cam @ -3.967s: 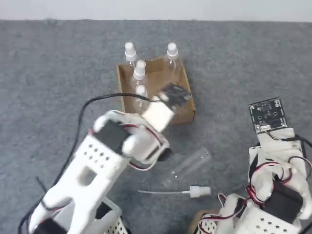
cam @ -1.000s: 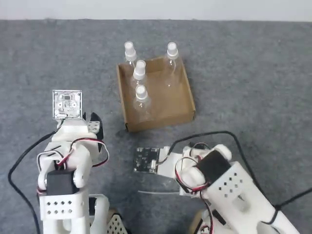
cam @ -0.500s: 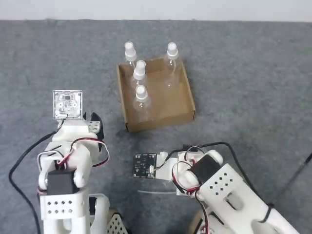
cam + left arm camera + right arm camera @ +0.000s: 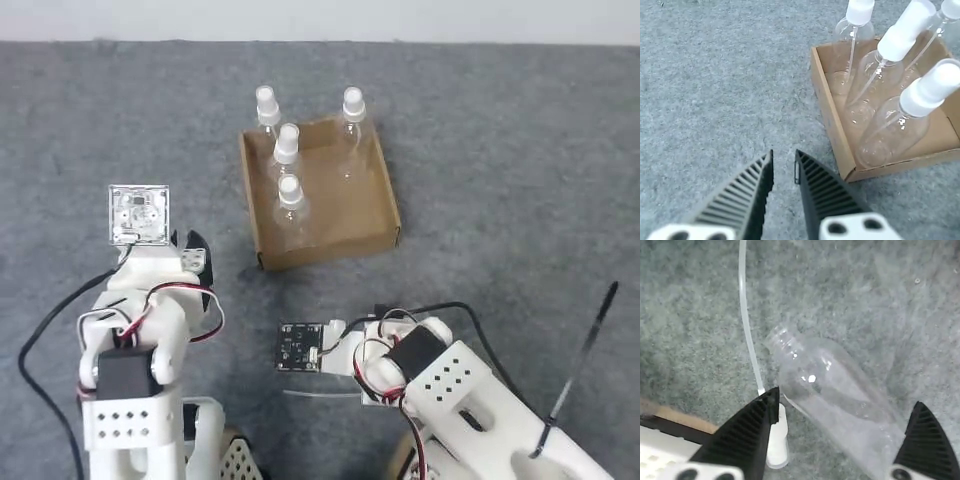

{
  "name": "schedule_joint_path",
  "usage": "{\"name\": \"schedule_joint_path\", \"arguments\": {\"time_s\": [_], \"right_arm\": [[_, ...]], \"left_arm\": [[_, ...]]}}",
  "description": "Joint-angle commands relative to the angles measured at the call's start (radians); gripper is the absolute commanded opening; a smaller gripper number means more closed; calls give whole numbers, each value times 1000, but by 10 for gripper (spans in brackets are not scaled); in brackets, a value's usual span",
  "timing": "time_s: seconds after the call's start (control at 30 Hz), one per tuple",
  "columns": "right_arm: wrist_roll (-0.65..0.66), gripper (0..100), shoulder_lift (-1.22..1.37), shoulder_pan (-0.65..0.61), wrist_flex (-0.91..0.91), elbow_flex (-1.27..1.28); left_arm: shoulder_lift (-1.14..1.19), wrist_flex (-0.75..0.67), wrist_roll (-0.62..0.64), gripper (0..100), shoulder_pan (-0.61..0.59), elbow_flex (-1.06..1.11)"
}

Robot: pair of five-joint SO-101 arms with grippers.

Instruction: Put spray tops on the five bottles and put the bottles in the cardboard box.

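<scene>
Several clear bottles with white spray tops (image 4: 288, 143) stand in the cardboard box (image 4: 375, 215), and the left wrist view shows the box (image 4: 827, 107) and its bottles (image 4: 890, 125) too. One clear bottle with no top (image 4: 840, 385) lies on the carpet. It lies between the fingers of my open right gripper (image 4: 845, 400). A loose spray top (image 4: 776, 440) with its long tube (image 4: 747, 315) lies beside that bottle's neck, and the tube (image 4: 320, 393) pokes out from under the right arm. My left gripper (image 4: 783, 162) is shut on nothing, over bare carpet short of the box.
Grey carpet covers the table. The left arm (image 4: 135, 340) is folded back at the front left, and the right arm (image 4: 440, 375) stretches leftward at the front. A black cable (image 4: 580, 370) loops up at the right edge.
The left arm, over the box four seconds ago, has folded back to the left. The right arm came forward over the lying bottle and shifted slightly toward the front in the last second.
</scene>
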Motion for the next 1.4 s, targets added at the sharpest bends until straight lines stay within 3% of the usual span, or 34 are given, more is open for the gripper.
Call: {"name": "schedule_joint_path", "arguments": {"time_s": [0.0, 0.43, 0.63, 1.13, 1.37], "right_arm": [[6, 351, 15, 10, -48, 5], [-6, 351, 13, 277, -166, 51], [-169, 351, 5, 288, -171, 43], [-431, 351, 13, 289, -171, -17], [-486, 351, 15, 289, -171, -25]], "left_arm": [[-18, -23, 15, 62, -5, 5], [-18, -23, 15, 62, -2, 5], [-18, -25, 15, 62, -3, 5], [-18, -23, 15, 62, -5, 5], [-18, -23, 14, 62, -5, 5]]}}
